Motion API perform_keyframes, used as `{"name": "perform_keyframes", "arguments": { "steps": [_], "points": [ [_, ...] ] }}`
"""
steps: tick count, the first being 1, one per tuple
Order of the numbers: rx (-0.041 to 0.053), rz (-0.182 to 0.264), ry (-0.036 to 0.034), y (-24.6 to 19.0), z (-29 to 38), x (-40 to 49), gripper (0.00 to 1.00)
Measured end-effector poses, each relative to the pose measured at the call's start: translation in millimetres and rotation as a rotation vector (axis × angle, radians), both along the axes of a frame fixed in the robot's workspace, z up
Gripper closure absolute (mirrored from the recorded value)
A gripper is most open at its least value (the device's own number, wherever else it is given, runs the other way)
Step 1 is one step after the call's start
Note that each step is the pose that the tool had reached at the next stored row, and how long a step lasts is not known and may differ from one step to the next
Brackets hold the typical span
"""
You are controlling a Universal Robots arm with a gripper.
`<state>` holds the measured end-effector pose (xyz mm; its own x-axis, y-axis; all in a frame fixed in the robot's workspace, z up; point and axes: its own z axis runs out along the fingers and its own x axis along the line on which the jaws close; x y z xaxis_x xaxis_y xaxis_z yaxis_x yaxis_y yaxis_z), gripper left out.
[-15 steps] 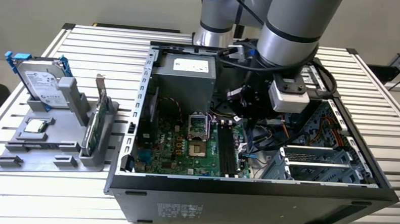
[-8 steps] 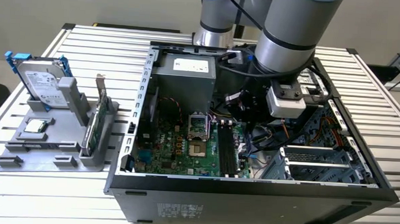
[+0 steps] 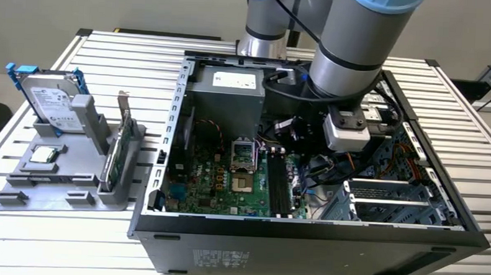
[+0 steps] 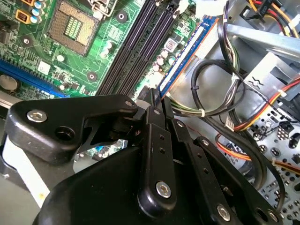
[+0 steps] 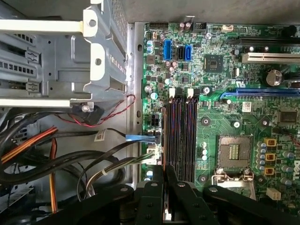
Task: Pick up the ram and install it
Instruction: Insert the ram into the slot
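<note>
My gripper is shut on the ram, a thin blue-green stick seen edge-on, running out from the black fingertips. In the first wrist view the ram is a thin line held by the gripper. It runs parallel to the black motherboard slots, along the slot bank's edge nearest the cables. Whether it sits in a slot I cannot tell. In the exterior view the gripper hangs low inside the open computer case, just behind the slots.
Loose black, orange and yellow cables lie close beside the ram. The CPU socket sits beyond the slots, and a metal drive cage flanks the board. At the exterior view's left, a grey holder carries a hard drive and a green card.
</note>
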<state>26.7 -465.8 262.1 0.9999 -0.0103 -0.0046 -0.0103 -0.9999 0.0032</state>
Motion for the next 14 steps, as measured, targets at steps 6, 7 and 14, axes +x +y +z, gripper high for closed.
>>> {"name": "perform_keyframes", "arguments": {
  "steps": [6,7,14],
  "points": [
    [0.0,0.0,0.0,-0.3,-7.3,-1.1,1.0],
    [0.0001,0.0,0.0,-0.3,-8.2,-1.2,1.0],
    [-0.0003,0.0,0.0,-0.5,-9.8,-1.6,1.0]
  ]
}}
